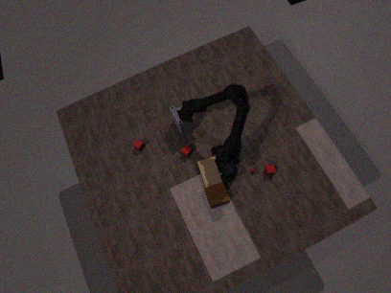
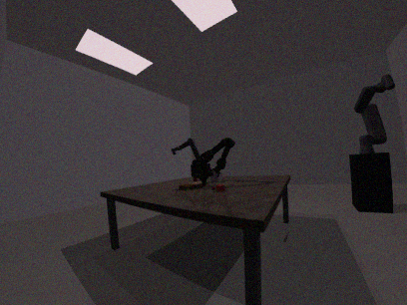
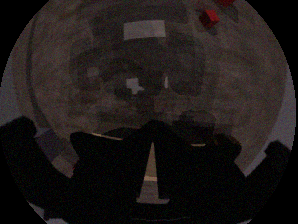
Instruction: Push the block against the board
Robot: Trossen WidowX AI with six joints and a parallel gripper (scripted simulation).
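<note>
The pale tan board (image 1: 209,169) (image 3: 151,165) lies on the table. The orange-brown square block (image 1: 217,195) is at its lower end in the top view. The two appear to touch along a whole side, with their long edges nearly in line; a small step or gap cannot be ruled out. My gripper (image 1: 220,168) (image 2: 203,183) (image 3: 153,123) is shut and empty, low beside the board's right side and partly over it. Whether the fingers touch the board is unclear. In the wrist view the dark fingers hide most of both parts.
Red cubes (image 1: 138,145) (image 1: 186,150) (image 1: 270,169) and a small red piece (image 1: 253,170) lie on the table (image 1: 129,201) (image 2: 150,196). Two red pieces show at the wrist view's top. Bright light patches cross the table. Another robot arm (image 2: 373,117) stands on a distant pedestal.
</note>
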